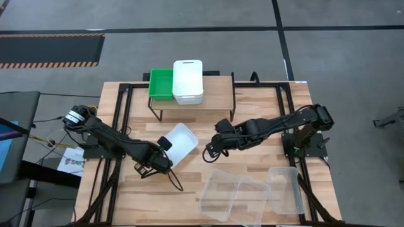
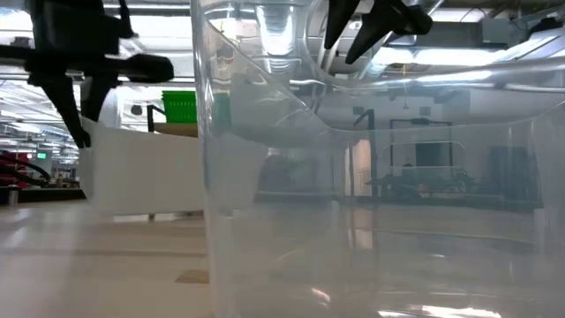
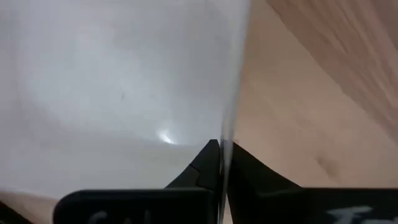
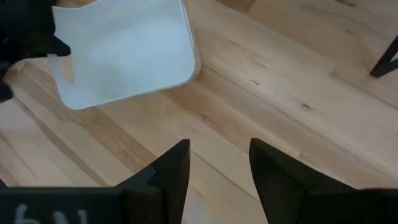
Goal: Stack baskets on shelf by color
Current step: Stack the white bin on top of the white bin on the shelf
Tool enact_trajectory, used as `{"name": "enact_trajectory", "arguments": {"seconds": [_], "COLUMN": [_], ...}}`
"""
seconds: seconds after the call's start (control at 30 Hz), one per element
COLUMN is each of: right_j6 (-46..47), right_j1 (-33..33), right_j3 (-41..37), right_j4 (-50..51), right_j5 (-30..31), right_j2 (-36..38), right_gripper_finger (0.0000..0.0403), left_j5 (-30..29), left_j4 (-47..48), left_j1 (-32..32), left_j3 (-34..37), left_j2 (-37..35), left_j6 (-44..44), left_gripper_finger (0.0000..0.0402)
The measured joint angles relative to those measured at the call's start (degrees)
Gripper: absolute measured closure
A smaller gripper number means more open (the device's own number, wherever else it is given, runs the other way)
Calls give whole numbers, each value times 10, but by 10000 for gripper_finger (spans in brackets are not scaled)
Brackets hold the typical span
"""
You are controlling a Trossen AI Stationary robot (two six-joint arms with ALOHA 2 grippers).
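Where left hand [image 1: 163, 153] grips, white basket [image 1: 178, 144] tilts (diagonally).

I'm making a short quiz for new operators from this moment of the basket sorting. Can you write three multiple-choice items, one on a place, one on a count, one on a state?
1. Where is the green basket?
A. on the shelf, beside a white basket
B. on the floor
C. under a clear basket

2. How many clear baskets lie at the table's near edge?
A. one
B. three
C. six

3. What is the left gripper doing?
A. hanging open over the shelf
B. clamped on the rim of a white basket
C. holding a green basket

Answers: 1 A, green sits left of white on the board. 2 B, three see-through tubs show in the high view. 3 B, the left wrist view shows its jaws pinching the wall.
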State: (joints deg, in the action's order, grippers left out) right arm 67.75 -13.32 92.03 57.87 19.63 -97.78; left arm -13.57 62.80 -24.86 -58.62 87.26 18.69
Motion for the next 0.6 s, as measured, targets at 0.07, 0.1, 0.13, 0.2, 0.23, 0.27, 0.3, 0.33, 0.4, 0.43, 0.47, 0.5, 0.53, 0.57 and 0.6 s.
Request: {"name": "enact_trajectory", "arguments": {"seconds": [0.07, 0.1, 0.13, 0.2, 0.23, 0.27, 0.3, 0.33, 0.4, 0.43, 0.47, 0.5, 0.53, 0.57, 0.6], "right_j6": [-7, -8, -11, -21, -23, -25, -27, -32, -38, -38, -39, -40, -42, -47, -49], "right_j1": [4, 4, 5, 8, 8, 8, 8, 8, 8, 7, 7, 7, 7, 6, 6], "right_j3": [0, 0, 0, 0, 0, 0, 0, 0, 0, 0, 0, 0, 0, 0, 0], "right_j4": [0, 0, 0, -1, 0, 2, 2, 1, 2, 2, 2, 2, 2, 2, 2], "right_j5": [0, 0, 0, 0, 0, 0, 0, 0, 0, 0, 0, 0, -1, -1, -1], "right_j2": [0, 0, 0, 0, 0, 0, 0, 0, 0, 0, 0, 0, 0, 0, 0], "right_gripper_finger": [217, 218, 219, 220, 221, 221, 221, 221, 220, 219, 219, 218, 218, 218, 219], "left_j5": [-4, -12, -23, -40, -44, -45, -43, -43, -51, -57, -60, -60, -58, -56, -53], "left_j4": [17, 28, 39, 57, 63, 68, 72, 73, 73, 73, 73, 73, 72, 72, 72], "left_j1": [-6, -10, -14, -21, -24, -27, -30, -34, -43, -47, -51, -52, -54, -55, -54], "left_j3": [-11, -15, -17, -24, -28, -33, -37, -42, -49, -52, -56, -59, -63, -67, -72], "left_j2": [0, 0, 0, 0, 0, 0, 0, 0, 0, 0, 0, 0, 0, 0, 0], "left_j6": [47, 73, 102, 145, 156, 165, 176, 192, 230, 251, 269, 284, 292, 293, 289], "left_gripper_finger": [401, 401, 401, 401, 399, 396, 392, 386, 371, 362, 352, 341, 330, 318, 306]}}
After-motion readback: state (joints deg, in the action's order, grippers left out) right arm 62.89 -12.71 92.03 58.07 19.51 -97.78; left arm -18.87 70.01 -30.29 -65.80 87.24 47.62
